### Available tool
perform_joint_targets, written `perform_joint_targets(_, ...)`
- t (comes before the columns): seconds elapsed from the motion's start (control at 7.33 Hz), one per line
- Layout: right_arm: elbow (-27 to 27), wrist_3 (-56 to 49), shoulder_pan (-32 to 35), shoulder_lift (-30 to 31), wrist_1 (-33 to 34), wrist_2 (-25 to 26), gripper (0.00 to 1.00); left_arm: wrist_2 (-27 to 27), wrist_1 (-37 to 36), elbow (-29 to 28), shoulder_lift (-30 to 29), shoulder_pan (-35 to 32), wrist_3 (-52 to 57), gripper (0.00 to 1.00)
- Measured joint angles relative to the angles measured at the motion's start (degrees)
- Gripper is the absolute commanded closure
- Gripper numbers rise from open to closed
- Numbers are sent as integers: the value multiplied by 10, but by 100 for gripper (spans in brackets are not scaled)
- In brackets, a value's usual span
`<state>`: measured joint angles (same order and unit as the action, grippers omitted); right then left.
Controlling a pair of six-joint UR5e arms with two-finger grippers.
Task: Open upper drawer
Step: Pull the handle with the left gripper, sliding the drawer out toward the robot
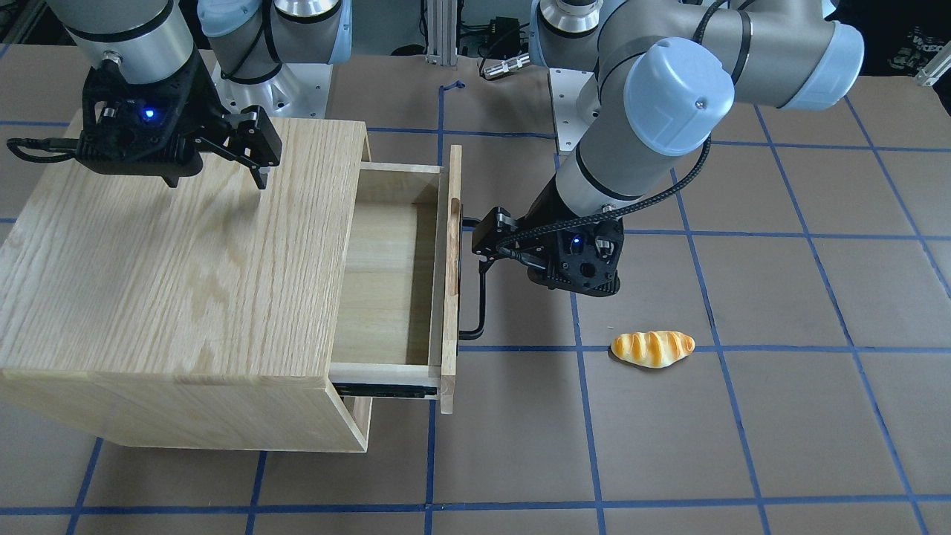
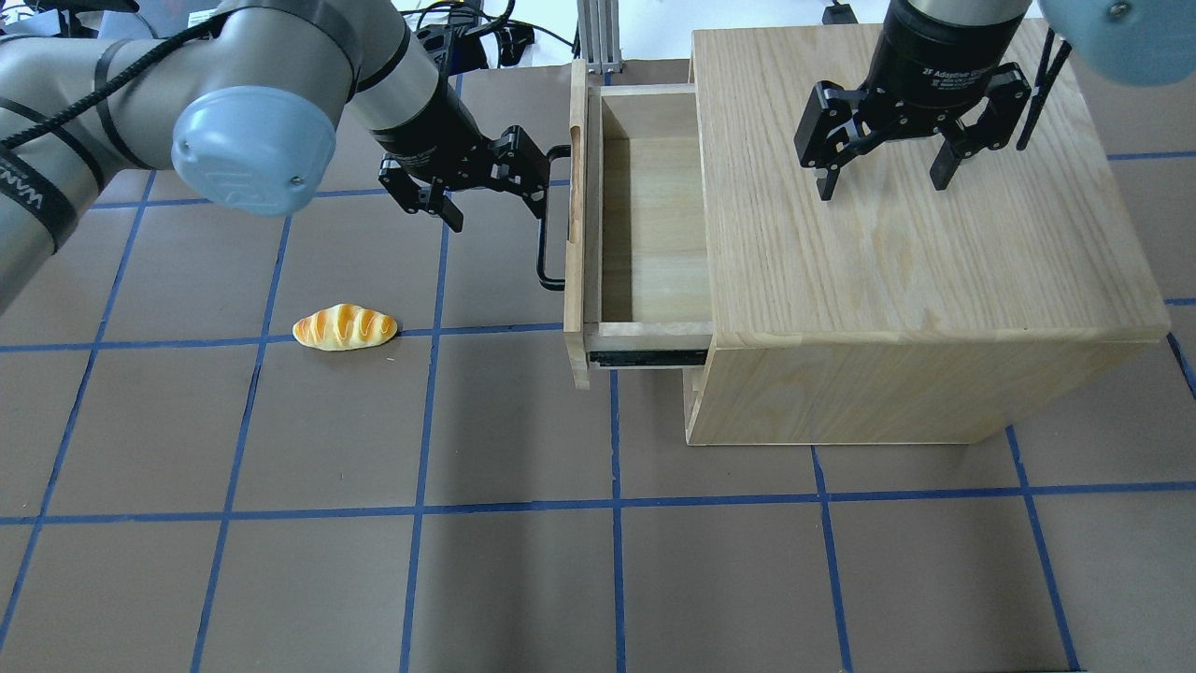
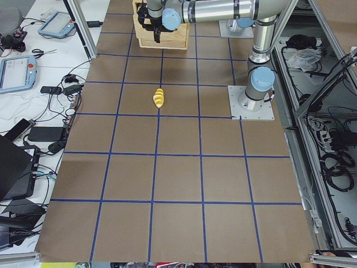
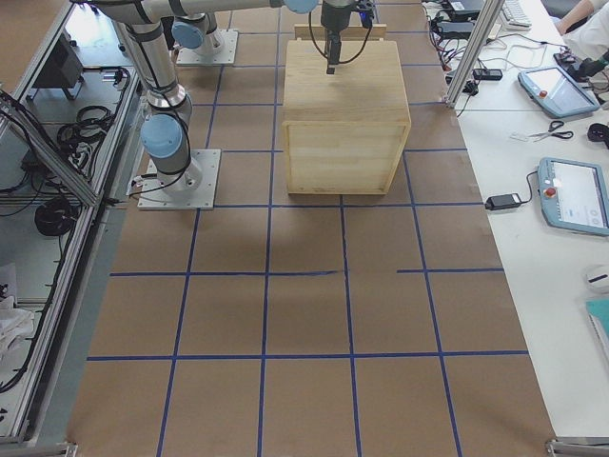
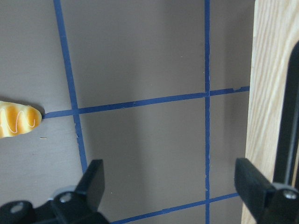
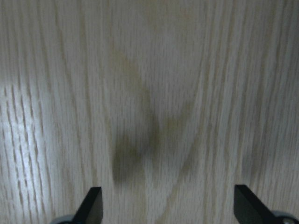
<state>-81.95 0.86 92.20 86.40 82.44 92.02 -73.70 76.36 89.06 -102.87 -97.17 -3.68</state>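
The upper drawer (image 2: pixel 645 234) stands pulled out of the oak cabinet (image 2: pixel 916 262), and its inside shows empty. Its front panel (image 1: pixel 450 282) carries a long black bar handle (image 1: pixel 479 297). My left gripper (image 2: pixel 495 192) is open beside the handle. In the left wrist view, one of its fingers (image 5: pixel 254 184) sits right next to the bar (image 5: pixel 289 116), which lies outside the jaws; I cannot tell whether they touch. My right gripper (image 2: pixel 878 178) is open and empty, just above the cabinet top (image 6: pixel 149 93).
A toy bread roll (image 2: pixel 345 327) lies on the brown table to the left of the drawer; it also shows in the left wrist view (image 5: pixel 16 119). The table has a grid of blue tape lines. The arm bases stand behind the cabinet.
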Motion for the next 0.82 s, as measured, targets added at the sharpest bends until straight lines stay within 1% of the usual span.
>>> perform_joint_targets(0.55, 0, 0, 0, 0, 0, 0, 0, 0, -13, 4, -13, -5, 10, 0)
perform_joint_targets(0.82, 0, 0, 0, 0, 0, 0, 0, -3, -12, 3, -9, 2, 17, 0)
